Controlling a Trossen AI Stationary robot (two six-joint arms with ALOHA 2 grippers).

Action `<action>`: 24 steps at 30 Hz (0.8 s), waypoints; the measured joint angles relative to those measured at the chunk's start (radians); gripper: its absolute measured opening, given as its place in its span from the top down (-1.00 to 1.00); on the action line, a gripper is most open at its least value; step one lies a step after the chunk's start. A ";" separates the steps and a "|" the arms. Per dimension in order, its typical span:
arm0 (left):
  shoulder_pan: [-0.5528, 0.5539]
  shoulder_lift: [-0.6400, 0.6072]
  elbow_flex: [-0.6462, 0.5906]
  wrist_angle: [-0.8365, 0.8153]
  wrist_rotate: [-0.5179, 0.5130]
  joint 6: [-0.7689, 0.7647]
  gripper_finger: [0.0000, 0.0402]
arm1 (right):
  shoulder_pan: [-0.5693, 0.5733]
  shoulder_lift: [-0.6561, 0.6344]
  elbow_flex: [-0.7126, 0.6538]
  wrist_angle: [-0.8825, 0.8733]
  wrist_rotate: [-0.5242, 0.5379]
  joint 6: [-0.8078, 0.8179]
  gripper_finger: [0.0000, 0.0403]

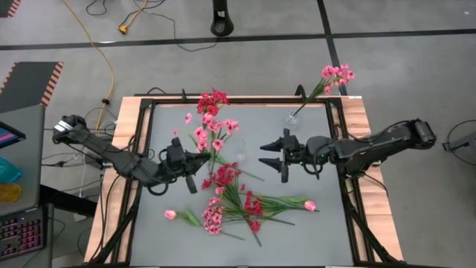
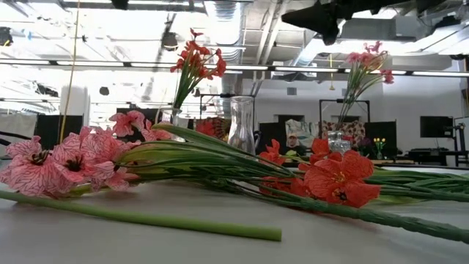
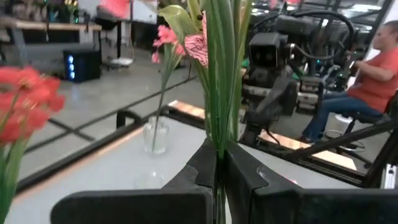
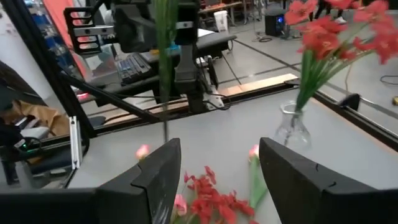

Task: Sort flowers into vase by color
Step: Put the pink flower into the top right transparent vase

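Looks like mid-carry: left tool (image 1: 199, 158) is pinching a pink spray (image 1: 209, 132) by its stem mid-tabletop, right tool (image 1: 272, 155) spread and empty nearby, so next it needs lowering into the middle vase (image 2: 241, 125).

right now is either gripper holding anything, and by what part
The left gripper is shut on the green stem of a pink flower sprig, below its blossoms. The right gripper is open and holds nothing.
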 joint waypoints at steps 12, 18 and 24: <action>0.156 0.236 0.000 0.418 0.302 0.149 1.00 | 0.006 0.171 0.000 0.220 -0.127 -0.002 -0.21; 0.200 0.353 0.034 0.506 0.385 0.149 1.00 | 0.006 0.229 0.000 0.302 -0.151 -0.004 -0.21; 0.222 0.451 0.130 0.505 0.448 0.186 1.00 | 0.006 0.236 0.000 0.303 -0.153 -0.005 -0.21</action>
